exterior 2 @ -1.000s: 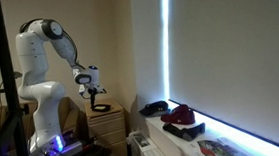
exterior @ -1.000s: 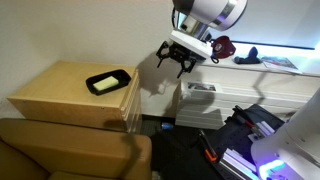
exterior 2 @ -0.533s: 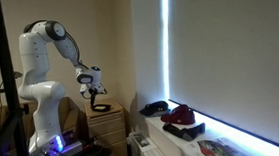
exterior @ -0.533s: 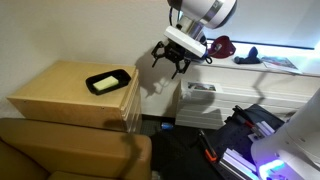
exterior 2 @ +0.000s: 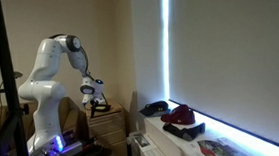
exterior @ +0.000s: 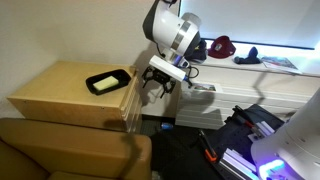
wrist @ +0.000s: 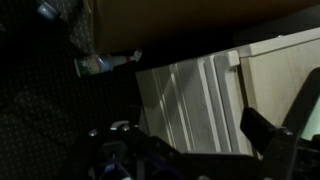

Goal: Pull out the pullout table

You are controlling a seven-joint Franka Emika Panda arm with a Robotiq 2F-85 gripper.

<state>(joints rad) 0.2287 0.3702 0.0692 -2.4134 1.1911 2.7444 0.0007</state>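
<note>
Just to the left of the jaws stands the tan cabinet [exterior: 60, 95]. On its tabletop lies a small black tray [exterior: 108, 81] with something pale yellow in it. The pullout table [exterior: 132, 98] shows only as a thin tan edge in the cabinet's face, just under the top and just left of the jaws. As far as I can see it sits flush with the body.

The jaws hang from the white arm [exterior: 172, 30] beside that upper corner, spread apart with nothing between them. Whether they touch the wood I cannot tell.

Just right of and below the jaws is a white slatted unit [exterior: 200, 100]. Farther right, on the ledge, are a dark red object [exterior: 221, 45] and some magazines [exterior: 280, 62]. The wrist view is dim, with a small bottle [wrist: 100, 64] on the dark floor.
</note>
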